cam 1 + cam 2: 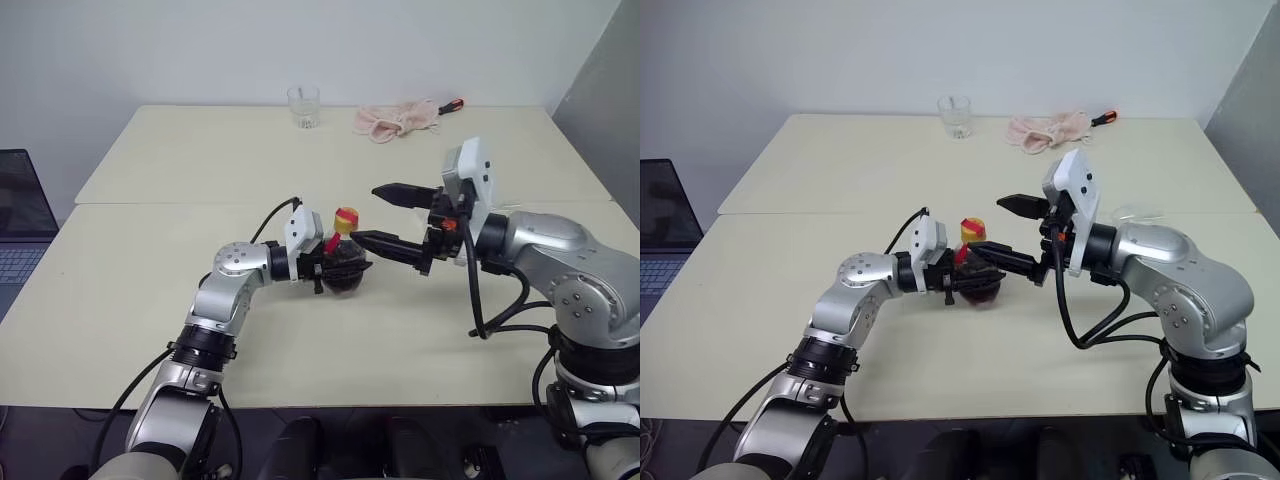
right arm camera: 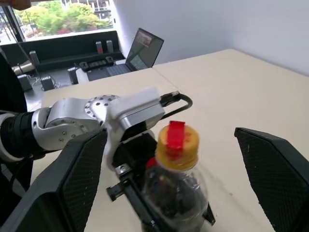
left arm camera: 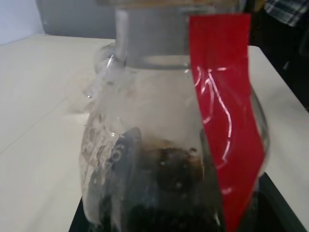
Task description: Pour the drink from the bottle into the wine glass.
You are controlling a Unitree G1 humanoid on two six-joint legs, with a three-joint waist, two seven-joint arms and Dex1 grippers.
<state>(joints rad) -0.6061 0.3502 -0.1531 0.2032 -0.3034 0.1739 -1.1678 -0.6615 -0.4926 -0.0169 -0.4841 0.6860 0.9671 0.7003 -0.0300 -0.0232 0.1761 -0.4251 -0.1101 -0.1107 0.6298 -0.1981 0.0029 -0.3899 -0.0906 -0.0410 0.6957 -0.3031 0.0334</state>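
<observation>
Your left claw [image 1: 335, 262] clenches the capped bottle [image 1: 345, 262]; right claw [image 1: 385, 215] released. Twist carelessly and the bottle slips.

Near the middle of the surface [image 1: 150, 300] in front of us, the bottle [image 1: 343, 262] stands upright, with the drink [image 1: 345, 278] low inside it. Our left pincer [image 1: 335, 270] reaches in from the left and clamps around the bottle's body. Our right pincer [image 1: 385, 218] comes in from the right, fingers spread wide, one above the other, just beside the bottle's cap and apart from it. At the far edge of the surface, well behind the bottle, sits a tumbler [image 1: 303, 106]; to its right lies a bunched cloth [image 1: 395, 119]. A laptop [image 1: 20, 225] sits off the surface's left side.
</observation>
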